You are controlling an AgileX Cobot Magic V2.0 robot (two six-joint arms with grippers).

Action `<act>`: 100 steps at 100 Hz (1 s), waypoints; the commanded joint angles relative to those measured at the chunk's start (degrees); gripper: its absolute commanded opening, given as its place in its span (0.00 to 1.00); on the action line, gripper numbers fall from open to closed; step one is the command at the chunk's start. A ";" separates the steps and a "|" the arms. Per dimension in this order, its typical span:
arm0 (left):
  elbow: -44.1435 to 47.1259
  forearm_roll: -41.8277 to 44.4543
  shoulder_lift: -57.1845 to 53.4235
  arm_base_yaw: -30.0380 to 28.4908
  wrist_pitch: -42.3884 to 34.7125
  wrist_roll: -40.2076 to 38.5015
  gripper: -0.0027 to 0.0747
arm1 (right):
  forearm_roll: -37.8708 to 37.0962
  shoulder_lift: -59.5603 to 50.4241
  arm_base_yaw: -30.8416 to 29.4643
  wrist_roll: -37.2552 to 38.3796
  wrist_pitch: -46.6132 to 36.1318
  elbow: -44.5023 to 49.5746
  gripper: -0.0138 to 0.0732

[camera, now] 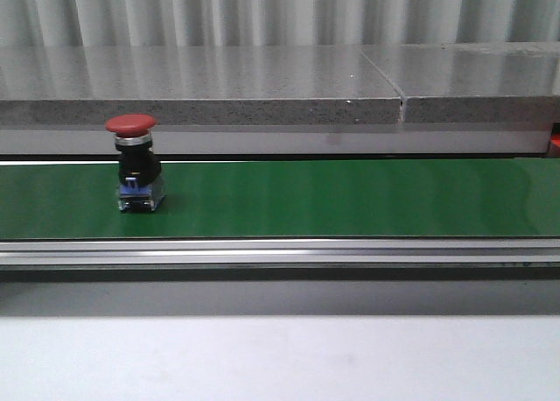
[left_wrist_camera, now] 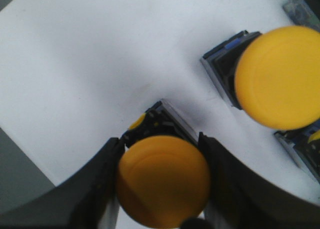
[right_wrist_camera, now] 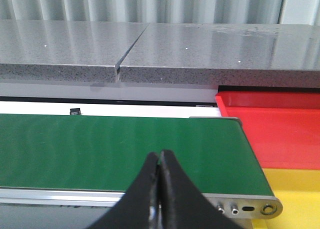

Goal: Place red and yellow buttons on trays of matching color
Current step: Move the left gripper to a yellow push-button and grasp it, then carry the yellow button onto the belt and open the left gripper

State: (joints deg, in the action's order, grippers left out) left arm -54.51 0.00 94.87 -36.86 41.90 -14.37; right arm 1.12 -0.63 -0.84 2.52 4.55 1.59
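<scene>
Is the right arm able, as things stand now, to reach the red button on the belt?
Probably yes, after some travel. The red button stands alone and upright on the green belt, nothing around it. The right claw is shut, empty, and hangs over the belt's end by the trays, so it must open first.

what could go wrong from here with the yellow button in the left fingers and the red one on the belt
The left gripper pinches its yellow button beside another yellow button on the white surface, so a sideways move could knock that neighbour.

The red button stands upright and unattended on the green conveyor belt; if the belt runs, it might tip or ride past, since the right gripper is shut and would need to open first.
</scene>
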 commanded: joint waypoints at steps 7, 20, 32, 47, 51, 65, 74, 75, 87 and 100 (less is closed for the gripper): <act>-1.63 -0.42 -1.84 0.07 0.86 0.19 0.01 | -0.63 -0.83 0.09 -0.13 -4.55 -0.31 0.08; -1.63 -0.42 -2.29 0.07 3.65 0.54 0.01 | -0.63 -0.83 0.09 -0.13 -4.55 -0.31 0.08; -1.63 -0.53 -5.24 0.07 5.01 1.54 0.01 | -0.63 -0.83 0.09 -0.13 -4.55 -0.31 0.08; -1.63 -0.53 -12.10 1.59 6.20 2.06 0.01 | -0.63 -0.83 0.09 -0.13 -4.55 -0.31 0.08; -1.63 -0.37 -14.17 2.37 6.60 2.63 0.01 | -0.63 -0.83 0.09 -0.13 -4.55 -0.31 0.08; -1.63 0.00 -20.18 6.39 8.00 4.55 0.01 | -0.63 -0.83 0.09 -0.13 -4.55 -0.31 0.08; -1.63 0.00 -23.31 9.39 8.73 5.06 0.01 | -0.63 -0.83 0.09 -0.13 -4.55 -0.31 0.08; -1.63 0.00 -23.68 9.83 8.73 5.06 0.01 | -0.63 -0.83 0.09 -0.13 -4.55 -0.31 0.08; -2.88 0.00 -25.02 13.23 10.10 6.44 0.01 | -0.63 -0.83 0.09 -0.13 -4.55 -0.31 0.08; -5.58 0.00 -24.68 16.66 10.56 6.97 0.01 | -0.63 -0.83 0.09 -0.13 -4.55 -0.31 0.08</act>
State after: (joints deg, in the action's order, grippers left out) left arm -56.66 0.00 71.49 -22.31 54.05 -8.01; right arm 1.12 -0.63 -0.84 2.52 4.55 1.59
